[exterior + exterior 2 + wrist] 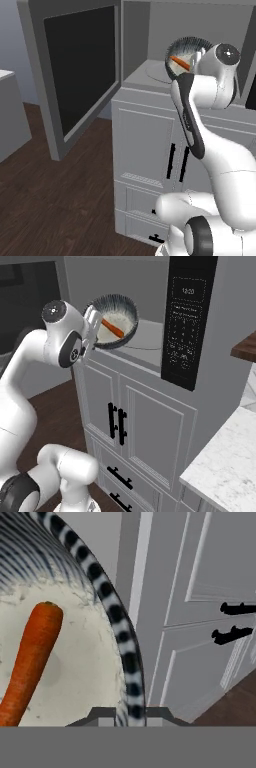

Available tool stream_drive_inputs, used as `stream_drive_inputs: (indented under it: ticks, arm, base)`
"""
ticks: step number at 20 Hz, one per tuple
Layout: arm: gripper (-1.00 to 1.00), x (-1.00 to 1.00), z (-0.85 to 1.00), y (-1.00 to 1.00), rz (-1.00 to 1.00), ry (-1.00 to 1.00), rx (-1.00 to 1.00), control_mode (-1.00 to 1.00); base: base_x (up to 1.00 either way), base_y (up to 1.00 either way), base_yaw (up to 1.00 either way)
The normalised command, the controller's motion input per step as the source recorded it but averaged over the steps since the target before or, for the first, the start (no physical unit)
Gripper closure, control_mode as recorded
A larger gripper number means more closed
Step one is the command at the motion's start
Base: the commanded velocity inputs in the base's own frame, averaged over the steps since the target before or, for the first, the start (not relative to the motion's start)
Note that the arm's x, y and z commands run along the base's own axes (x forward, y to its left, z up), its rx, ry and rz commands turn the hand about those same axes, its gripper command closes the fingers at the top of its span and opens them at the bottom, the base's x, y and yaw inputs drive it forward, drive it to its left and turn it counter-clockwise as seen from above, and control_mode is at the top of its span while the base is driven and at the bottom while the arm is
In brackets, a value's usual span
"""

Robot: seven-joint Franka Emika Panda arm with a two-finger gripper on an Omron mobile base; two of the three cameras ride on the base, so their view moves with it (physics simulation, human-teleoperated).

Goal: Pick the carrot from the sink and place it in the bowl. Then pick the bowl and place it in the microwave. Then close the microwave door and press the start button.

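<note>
Left of the large grey boxy microwave [200,321], its wide dark-windowed door [75,70] hangs open. At the microwave's mouth, the two-finger gripper [131,712] pinches the rim of the wide blue-grey streaked bowl [114,321], steeply tilted, thin orange carrot [113,328] inside. Further tilt could spill the carrot, or the rim could catch the cavity edge

Glossy white rounded arm [220,150] links, dark grey joint rings, a black stripe along 1 link, bulbous white base

Even, flat rendered light throughout, shadows faint, no glare, edges slightly soft and coarse at low resolution.
</note>
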Motion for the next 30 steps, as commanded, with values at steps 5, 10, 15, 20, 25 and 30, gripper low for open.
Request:
stream_drive_inputs:
  ticks: [5, 10, 15, 20, 25, 30]
  arm:
    - [1.00, 0.58, 0.18, -0.33, -0.03, 0.00, 0.00, -1.00]
    - [1.00, 0.43, 0.11, -0.27, 0.00, 0.03, 0.00, -1.00]
    - [1.00, 0.32, 0.01, -0.17, 0.00, 0.03, 0.00, -1.00]
    - [1.00, 0.27, -0.01, -0.10, -0.01, 0.08, 0.00, -1.00]
    - [1.00, 0.15, -0.24, -0.01, 0.00, 0.17, -0.04, -1.00]
    - [1.00, 0.17, -0.11, -0.05, 0.00, 0.03, 0.00, -1.00]
  base:
    - [0.00, 0.00, 0.00]
    - [0.00, 0.00, 0.00]
    - [0.00, 0.00, 0.00]
    - [0.00, 0.00, 0.00]
    - [0.00, 0.00, 0.00]
    - [0.00, 0.00, 0.00]
